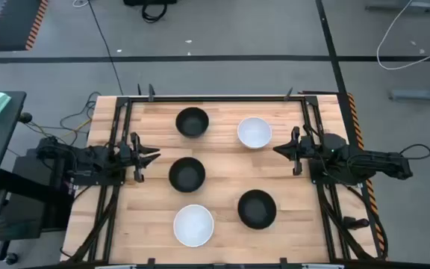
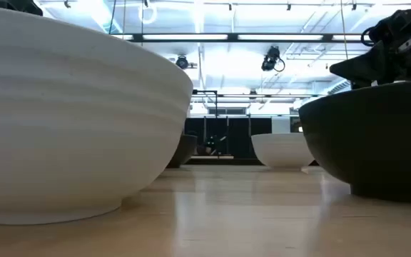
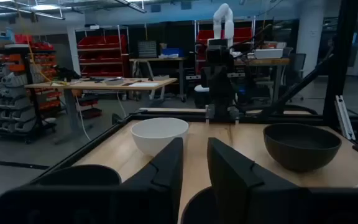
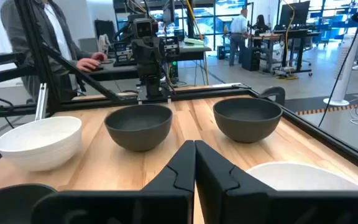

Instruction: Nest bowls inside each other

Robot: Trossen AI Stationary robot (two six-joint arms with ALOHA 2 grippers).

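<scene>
On the wooden table, five bowls sit apart; your left gripper is spread, right gripper pressed together—a rim grab could tip the white bowl.

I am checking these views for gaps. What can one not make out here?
Low view: near white bowl, cut off by the left edge; it hides what stands behind.
Low view: near black bowl, cut off by the right edge.
Left wrist view: middle black bowl, mostly behind the left gripper.
</scene>
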